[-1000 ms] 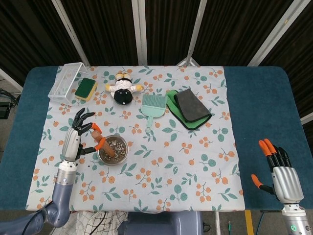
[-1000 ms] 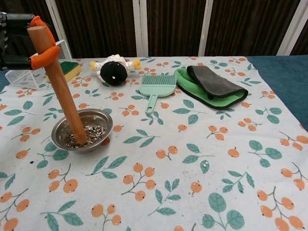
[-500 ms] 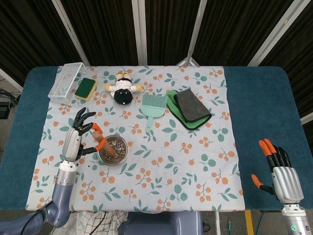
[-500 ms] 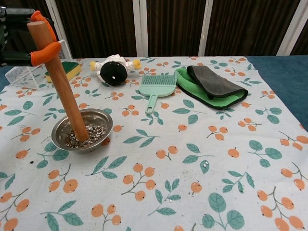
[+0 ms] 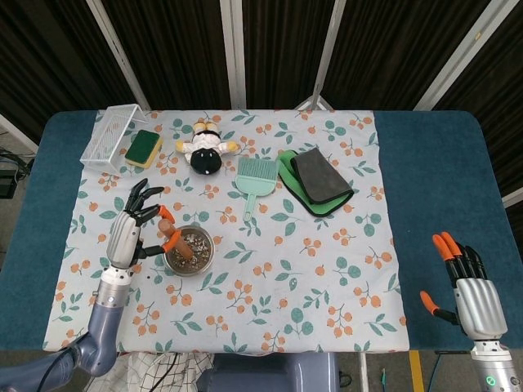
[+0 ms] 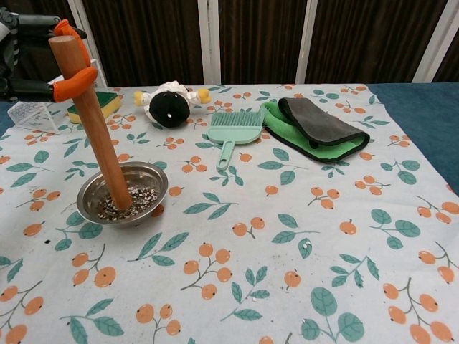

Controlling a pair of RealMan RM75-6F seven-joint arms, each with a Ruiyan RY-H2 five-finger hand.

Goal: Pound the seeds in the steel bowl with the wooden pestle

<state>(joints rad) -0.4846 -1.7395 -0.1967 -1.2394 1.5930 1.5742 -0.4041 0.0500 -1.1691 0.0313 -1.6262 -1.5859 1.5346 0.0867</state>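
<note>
The steel bowl [image 5: 189, 250] [image 6: 148, 180] sits on the patterned cloth at the left and holds dark and pale seeds [image 6: 140, 201]. A wooden pestle [image 6: 95, 132] [image 5: 176, 245] stands nearly upright, leaning slightly left, with its lower end in the seeds. My left hand [image 5: 131, 225] [image 6: 43, 61] pinches the pestle's top between thumb and a fingertip; the other fingers are spread. My right hand [image 5: 467, 287] hangs over the blue table edge at the right, fingers apart, holding nothing.
Behind the bowl lie a mint dustpan brush [image 5: 253, 180], a black-and-white plush toy [image 5: 206, 148], a yellow-green sponge [image 5: 145, 149] and a white wire basket [image 5: 109, 135]. A grey cloth on a green one [image 5: 317, 180] lies at the back centre-right.
The pestle's top has shifted a little to the right, so it stands more upright; its lower end stays in the seeds. The right hand has not moved.
</note>
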